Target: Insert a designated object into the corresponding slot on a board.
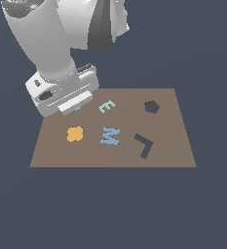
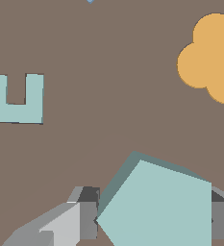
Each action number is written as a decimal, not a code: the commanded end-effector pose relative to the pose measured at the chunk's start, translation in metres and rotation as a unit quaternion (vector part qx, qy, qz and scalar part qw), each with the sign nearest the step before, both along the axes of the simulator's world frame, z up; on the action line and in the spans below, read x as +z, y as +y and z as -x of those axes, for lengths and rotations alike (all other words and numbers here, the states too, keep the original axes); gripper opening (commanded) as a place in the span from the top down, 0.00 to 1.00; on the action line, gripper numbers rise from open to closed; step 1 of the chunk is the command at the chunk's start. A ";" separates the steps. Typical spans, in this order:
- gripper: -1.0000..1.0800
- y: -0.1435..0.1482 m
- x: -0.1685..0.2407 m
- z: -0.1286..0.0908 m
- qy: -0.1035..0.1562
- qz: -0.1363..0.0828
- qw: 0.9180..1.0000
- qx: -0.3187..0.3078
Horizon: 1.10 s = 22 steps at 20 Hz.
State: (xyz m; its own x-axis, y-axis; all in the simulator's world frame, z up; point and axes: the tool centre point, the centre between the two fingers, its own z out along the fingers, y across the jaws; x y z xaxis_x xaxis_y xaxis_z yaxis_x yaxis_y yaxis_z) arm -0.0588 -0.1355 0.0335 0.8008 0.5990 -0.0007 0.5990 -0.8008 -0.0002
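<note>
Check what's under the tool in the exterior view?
The tool hides all but a teal sliver there. The wrist view shows the pale teal block between its fingers, over the brown board. Board beneath the block is covered.

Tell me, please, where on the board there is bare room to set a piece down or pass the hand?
The board is bare along its near edge, below the orange blob, the blue M and the L-shaped recess. It is crowded at the far corner on the exterior view's left, where the hand sits over the teal block, beside the teal E.
</note>
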 end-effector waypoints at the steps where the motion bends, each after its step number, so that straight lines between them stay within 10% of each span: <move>1: 1.00 0.008 0.000 0.003 0.000 0.000 1.000 -0.009; 22: 1.00 0.157 0.004 0.030 -0.001 0.001 0.984 -0.180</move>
